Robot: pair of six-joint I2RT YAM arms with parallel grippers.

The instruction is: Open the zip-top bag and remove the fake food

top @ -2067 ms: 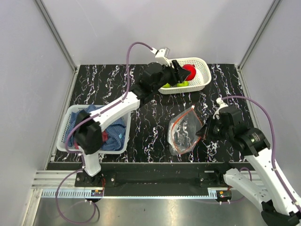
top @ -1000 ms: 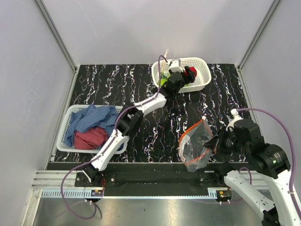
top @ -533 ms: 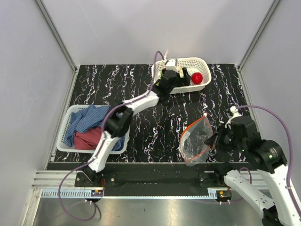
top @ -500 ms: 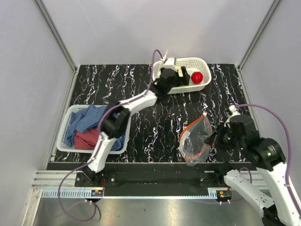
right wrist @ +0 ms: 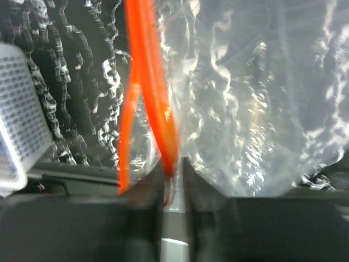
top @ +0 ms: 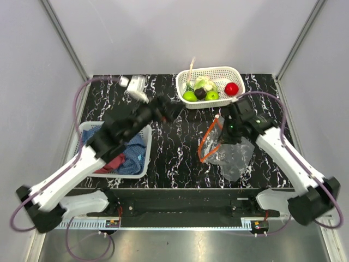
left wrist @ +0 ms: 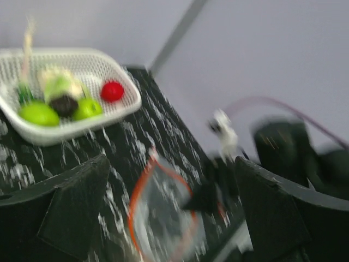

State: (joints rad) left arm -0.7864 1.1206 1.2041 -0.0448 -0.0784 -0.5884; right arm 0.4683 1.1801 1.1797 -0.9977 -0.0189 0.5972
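My left gripper [top: 173, 112] hangs wide open above the middle of the black marbled table [top: 174, 153], just short of the far white basket [top: 240, 83]. The fake food [top: 200, 93] sits in that basket: lime-green fruits, a dark ball and a red piece by the right rim. My right gripper [top: 231, 129] is pinched narrow on the orange zip strip of the zip-top bag [top: 235, 155]; in the wrist view the strip runs down between the fingers. The bag lies right of centre, mouth gaping leftward, its lower corner near the table's front edge. Bare table lies between the bag and the cloth basket [top: 86, 126] at the left edge, which my left arm crosses over.
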